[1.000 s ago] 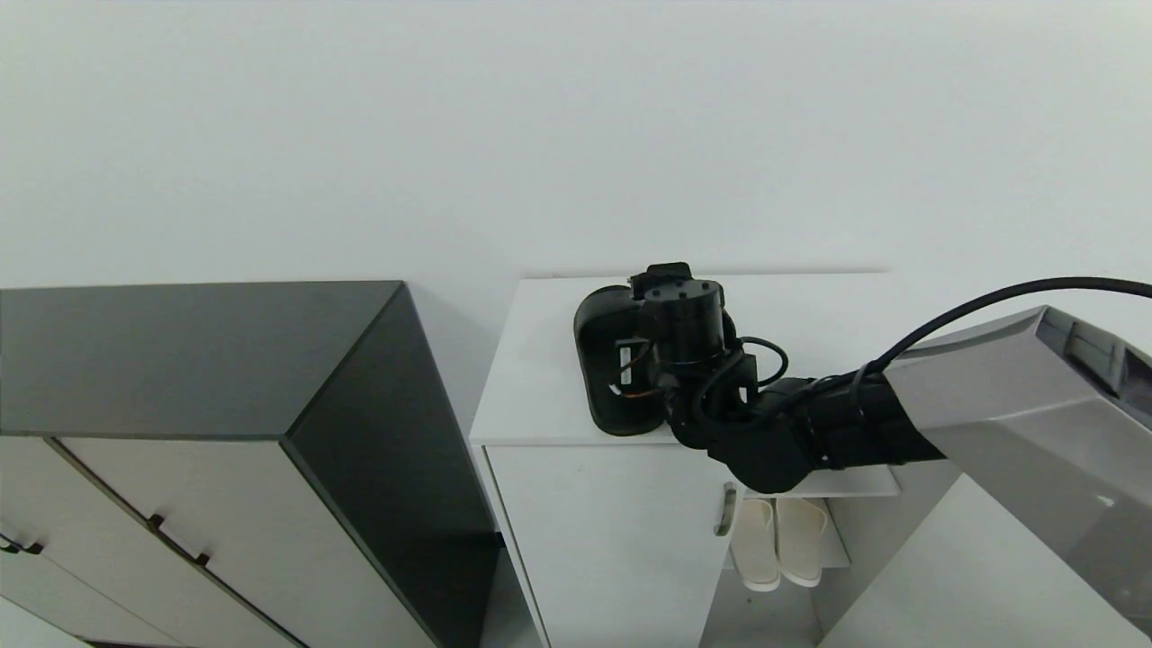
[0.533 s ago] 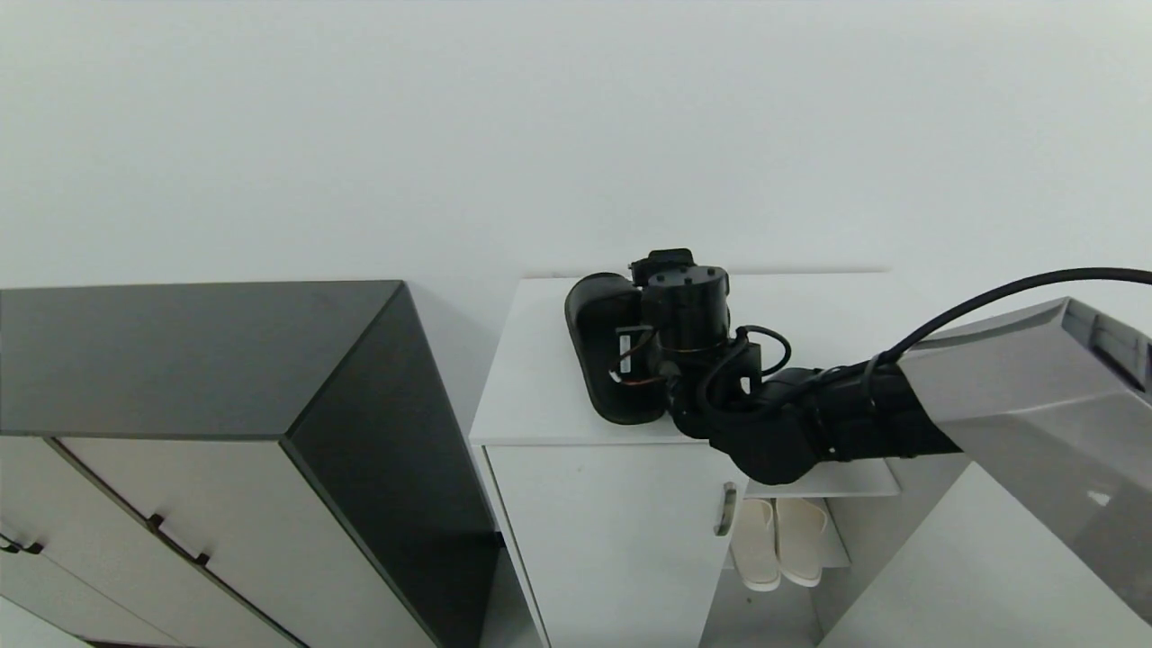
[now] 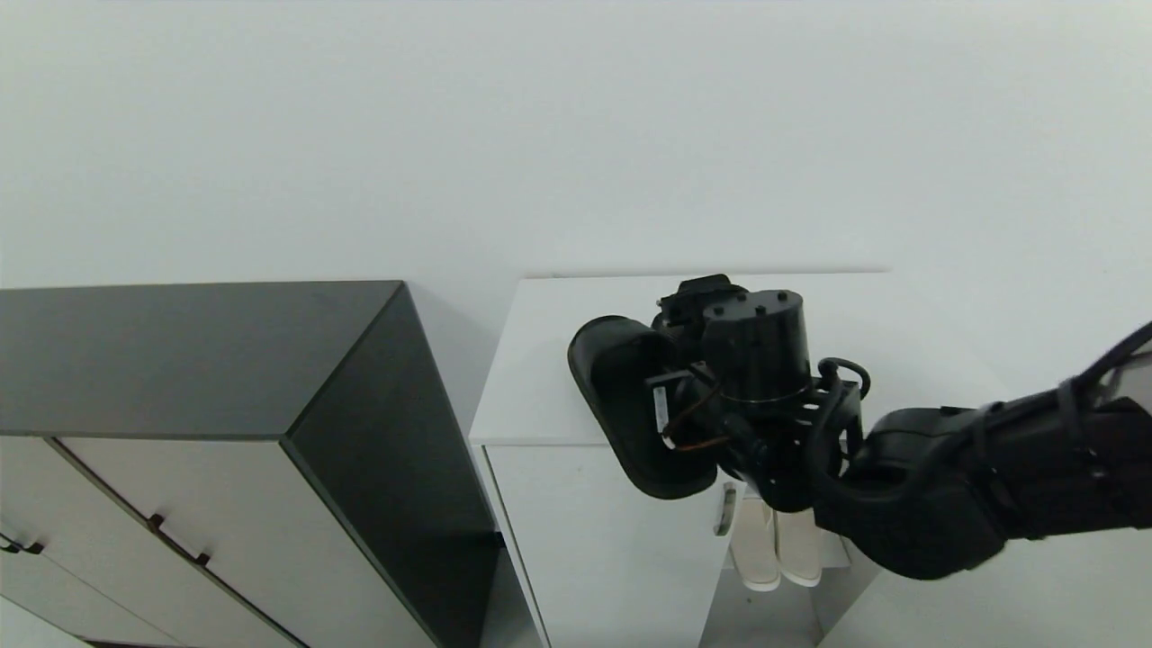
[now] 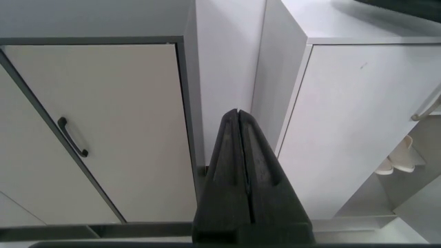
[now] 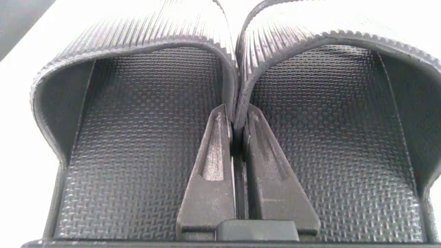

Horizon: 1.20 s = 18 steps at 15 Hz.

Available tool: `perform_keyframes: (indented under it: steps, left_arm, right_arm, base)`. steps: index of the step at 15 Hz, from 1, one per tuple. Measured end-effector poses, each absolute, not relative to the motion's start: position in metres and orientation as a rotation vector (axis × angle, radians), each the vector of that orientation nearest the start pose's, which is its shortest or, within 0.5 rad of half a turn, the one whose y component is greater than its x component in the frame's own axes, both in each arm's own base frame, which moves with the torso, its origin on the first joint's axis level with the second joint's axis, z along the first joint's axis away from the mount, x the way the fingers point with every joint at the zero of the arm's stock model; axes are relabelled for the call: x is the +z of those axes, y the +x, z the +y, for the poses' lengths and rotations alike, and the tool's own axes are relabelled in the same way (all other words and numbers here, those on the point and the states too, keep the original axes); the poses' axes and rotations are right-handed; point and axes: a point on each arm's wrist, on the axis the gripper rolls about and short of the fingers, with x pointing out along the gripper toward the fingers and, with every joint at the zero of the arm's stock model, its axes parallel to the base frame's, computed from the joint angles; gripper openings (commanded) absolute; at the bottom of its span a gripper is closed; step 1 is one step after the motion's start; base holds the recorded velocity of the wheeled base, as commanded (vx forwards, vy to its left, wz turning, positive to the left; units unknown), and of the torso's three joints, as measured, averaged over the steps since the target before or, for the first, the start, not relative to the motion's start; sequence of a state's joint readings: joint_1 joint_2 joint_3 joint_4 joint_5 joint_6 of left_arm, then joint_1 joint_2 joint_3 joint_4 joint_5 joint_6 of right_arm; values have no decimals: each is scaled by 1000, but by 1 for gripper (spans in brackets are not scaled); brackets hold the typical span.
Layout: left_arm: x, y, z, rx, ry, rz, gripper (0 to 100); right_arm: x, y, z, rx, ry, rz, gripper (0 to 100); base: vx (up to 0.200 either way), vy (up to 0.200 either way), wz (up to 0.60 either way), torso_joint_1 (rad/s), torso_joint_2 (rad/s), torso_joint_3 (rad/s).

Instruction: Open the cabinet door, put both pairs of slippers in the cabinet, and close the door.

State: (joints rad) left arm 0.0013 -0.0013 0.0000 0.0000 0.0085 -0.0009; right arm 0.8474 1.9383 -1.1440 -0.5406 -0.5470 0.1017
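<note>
The right end effector (image 5: pixel 235 124) clamps the black slippers (image 5: pixel 131 138) by their touching inner walls (white cabinet (image 3: pixel 549 360) below it), while the left end effector (image 4: pixel 239 120) is pressed closed, empty.

Two black slippers (image 5: pixel 145 131) are lying side by side as one pair across the right wrist view. Two white slippers (image 3: pixel 778 540) are standing as a second pair at the lower right of the head view. Two cabinets are showing there: one white cabinet (image 3: pixel 612 540) at centre, one dark-topped cabinet (image 3: pixel 198 360) at left. Two grippers are appearing, one left gripper (image 4: pixel 238 114) and one right gripper (image 5: pixel 234 114)
</note>
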Motion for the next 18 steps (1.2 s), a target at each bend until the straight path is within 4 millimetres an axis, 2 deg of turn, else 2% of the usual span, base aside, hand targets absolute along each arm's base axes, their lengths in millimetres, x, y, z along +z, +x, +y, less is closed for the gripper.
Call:
perform_keyframes:
  steps: [4,8,12,18]
  left_arm:
    - [75,-23,0,9,2,-1,0]
    - [75,-23,0,9,0,-1,0]
    - [75,-23,0,11,-3,-1,0]
    - [75,-23,0,11,-3,-1,0]
  right_arm:
    - [183,211,256,359,-89,232,0]
    - [187,169,224,411,-108,241,0]
    - [189,159,216,433,-101,238,0]
    - [188,158,216,431,-87,246,0]
  base:
    - [0,0,0,0,0,0]
    - [0,0,0,0,0,0]
    - [0,0,0,0,0,0]
    - [-200,0,0,3,-1,2]
